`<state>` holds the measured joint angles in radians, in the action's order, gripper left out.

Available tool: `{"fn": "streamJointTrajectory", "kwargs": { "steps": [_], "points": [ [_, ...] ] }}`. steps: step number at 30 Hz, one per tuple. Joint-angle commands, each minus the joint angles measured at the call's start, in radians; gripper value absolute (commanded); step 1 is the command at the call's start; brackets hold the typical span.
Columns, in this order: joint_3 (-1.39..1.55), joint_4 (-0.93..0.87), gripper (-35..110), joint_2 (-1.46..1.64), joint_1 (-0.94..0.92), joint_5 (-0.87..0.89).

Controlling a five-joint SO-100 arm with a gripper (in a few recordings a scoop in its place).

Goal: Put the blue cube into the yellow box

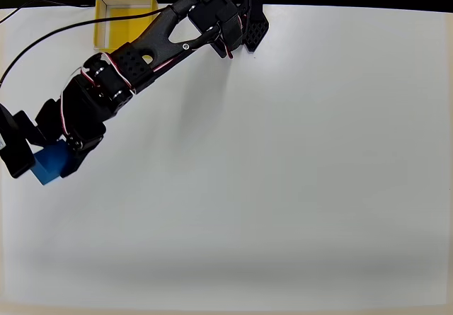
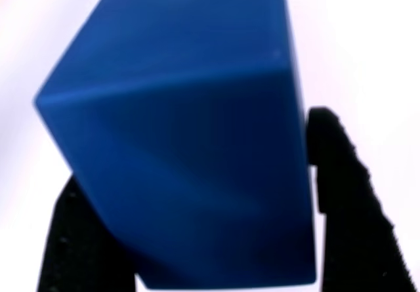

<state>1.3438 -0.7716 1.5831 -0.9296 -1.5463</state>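
Observation:
The blue cube [image 1: 51,165] is held in the air above the far left of the white table in the overhead view, partly covered by my black gripper [image 1: 46,161], whose two fingers close around it. Seen from the wrist, the blue cube [image 2: 190,134] looms very close, with a black finger pressed against each lower side and my gripper [image 2: 203,233] shut on it. The yellow box [image 1: 126,19] stands open-topped at the table's back edge, upper left, partly crossed by my arm and a black cable.
My black arm [image 1: 148,49] stretches diagonally from its base [image 1: 244,18] at the back centre down to the left. A black cable [image 1: 42,39] loops over the table's back left. The white table [image 1: 297,187] spreads bare to the right and front.

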Motion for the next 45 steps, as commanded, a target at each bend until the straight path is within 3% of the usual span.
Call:
{"fn": "streamJointTrajectory", "kwargs": {
  "steps": [1, 11, 20, 33, 45],
  "points": [
    [0.040, 0.064, 8, 0.225, -0.181, -0.032],
    [0.301, 0.048, 7, 0.403, -0.440, -0.014],
    [0.526, 0.072, 7, 0.492, -0.560, -0.009],
    [1.002, 0.115, 8, 0.861, -0.646, 0.012],
    [1.144, 0.086, 8, 0.940, -0.690, 0.028]
  ]
}}
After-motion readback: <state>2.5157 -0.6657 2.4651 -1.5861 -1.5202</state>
